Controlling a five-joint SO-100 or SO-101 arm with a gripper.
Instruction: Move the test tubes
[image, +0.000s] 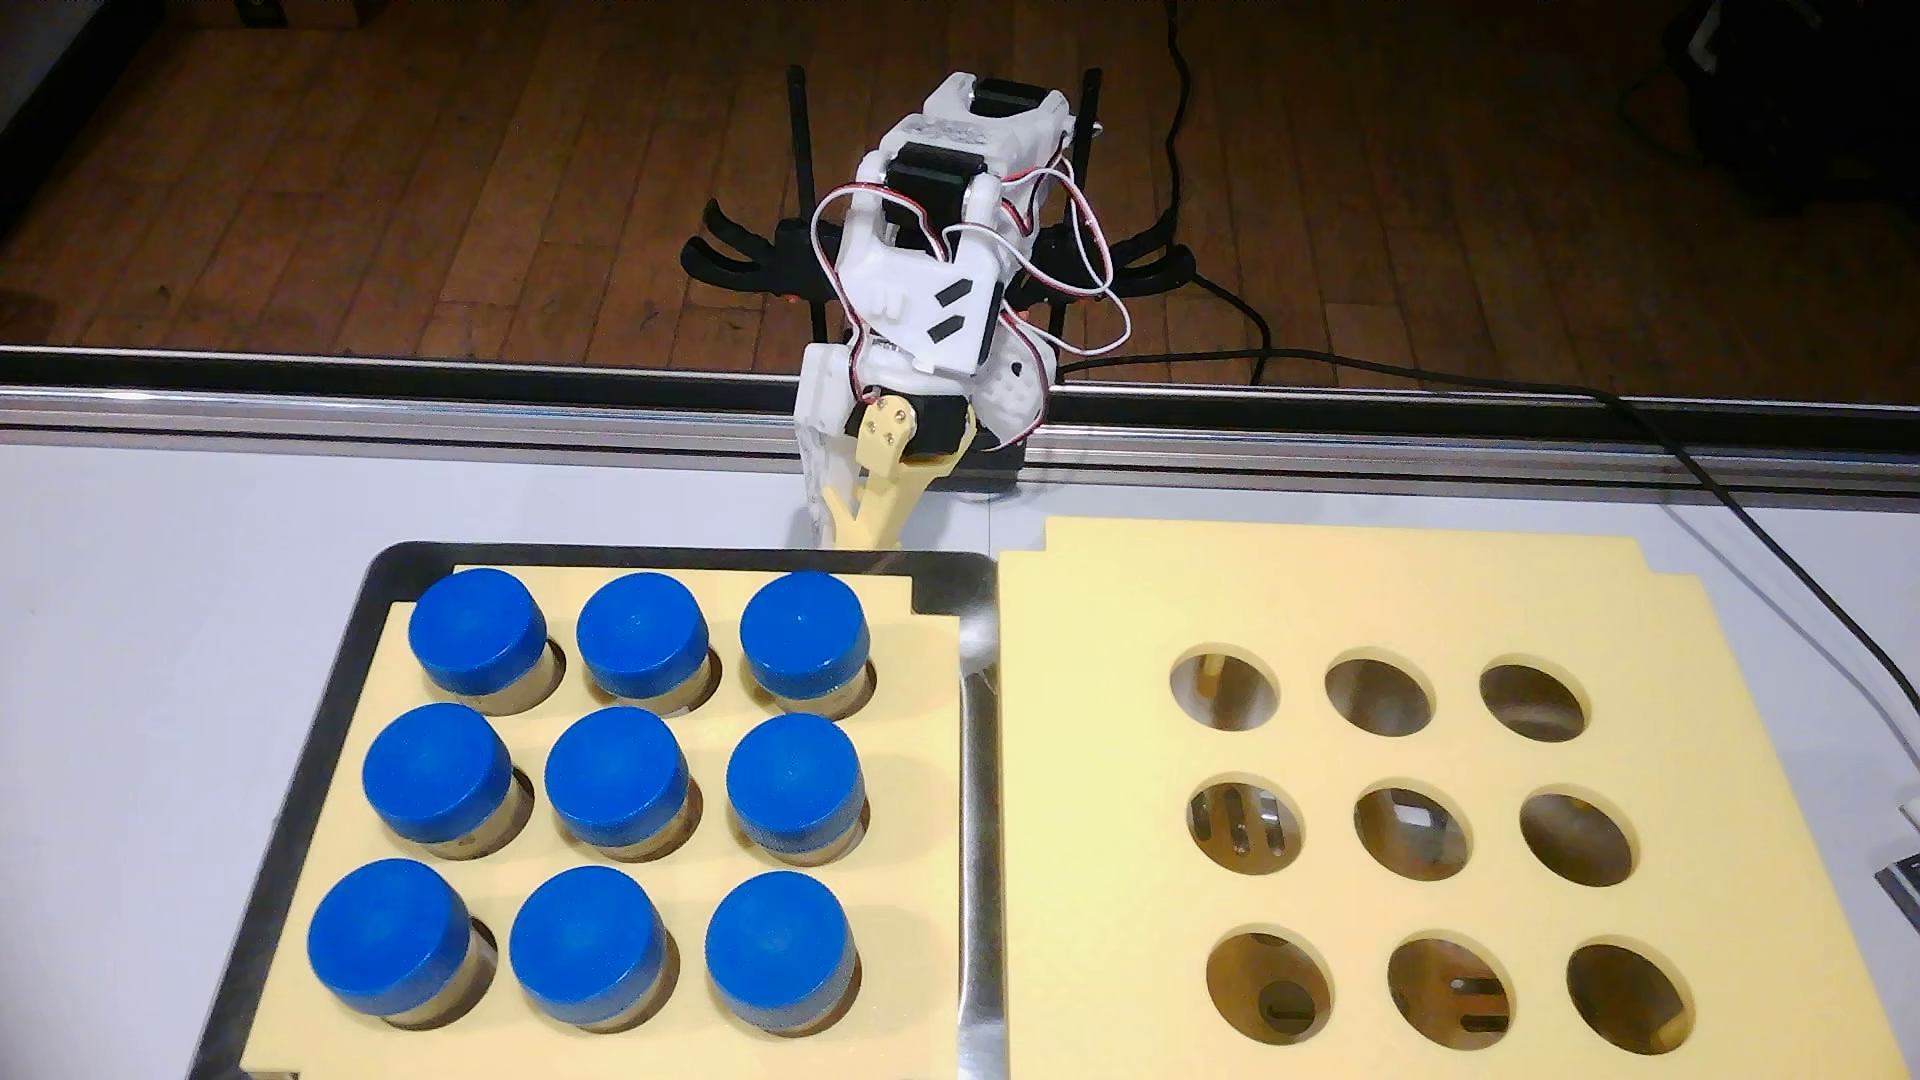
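nine test tubes (611, 777) with blue caps are seated in a three-by-three grid in the yellow rack (914, 748) on the left of the fixed view, inside a metal tray (977, 789), while the nine holes of the right rack (1340, 582) are unfilled. because the caps are packed closely, a neighbouring tube could be knocked or dragged if the descent were misjudged. the fingers (854, 516) are held nearly pressed together, gripping nothing, just beyond the tray's far rim above the tabletop (156, 582), nearest the far-right tube (804, 636).

Blue-capped test tubes (615, 774) crowd the left rack (914, 789), gaps narrow.
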